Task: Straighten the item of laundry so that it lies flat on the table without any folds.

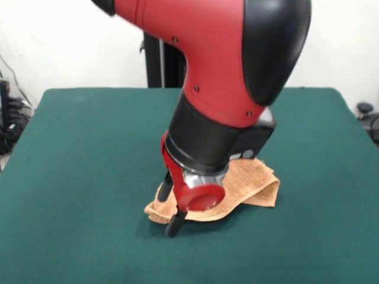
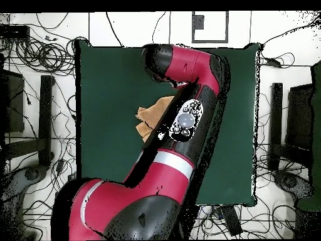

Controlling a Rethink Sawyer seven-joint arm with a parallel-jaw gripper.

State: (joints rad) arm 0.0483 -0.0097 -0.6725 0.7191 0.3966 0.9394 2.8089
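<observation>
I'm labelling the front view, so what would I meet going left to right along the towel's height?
Bare table → the towel's left end → gripper → the towel's right end → bare table again.

The arm (image 1: 219,77) reaches down over the green table (image 1: 71,177), its gripper (image 1: 172,204) low at the near-left edge of the orange-tan towel (image 1: 254,180). The towel lies rumpled, a raised fold at its right side, partly hidden behind the arm. One dark fingertip (image 1: 174,226) hovers above the table just beside the towel's edge.
</observation>
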